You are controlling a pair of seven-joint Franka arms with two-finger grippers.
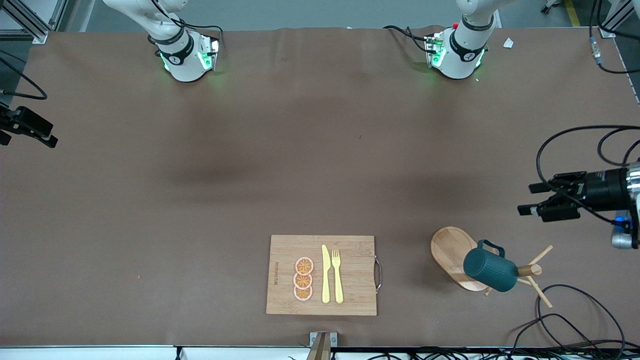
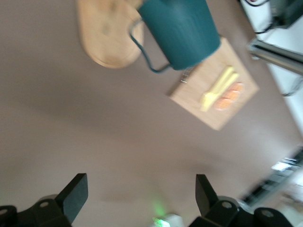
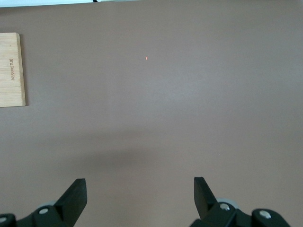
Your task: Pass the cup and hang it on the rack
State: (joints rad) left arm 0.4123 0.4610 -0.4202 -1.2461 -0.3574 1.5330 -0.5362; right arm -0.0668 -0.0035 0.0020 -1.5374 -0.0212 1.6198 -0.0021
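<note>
The dark teal cup hangs tilted on a peg of the light wooden rack, near the front camera toward the left arm's end of the table. In the left wrist view the cup shows over the rack's oval base. My left gripper is open and empty, in the air over the table's edge beside the rack; its own view shows bare table between the fingers. My right gripper is open and empty over the right arm's end of the table, and its own view shows mostly bare table, with the edge of a wooden board at the left.
A bamboo cutting board with a yellow knife, a yellow fork and orange slices lies near the front edge; it shows in both wrist views. Cables lie beside the rack.
</note>
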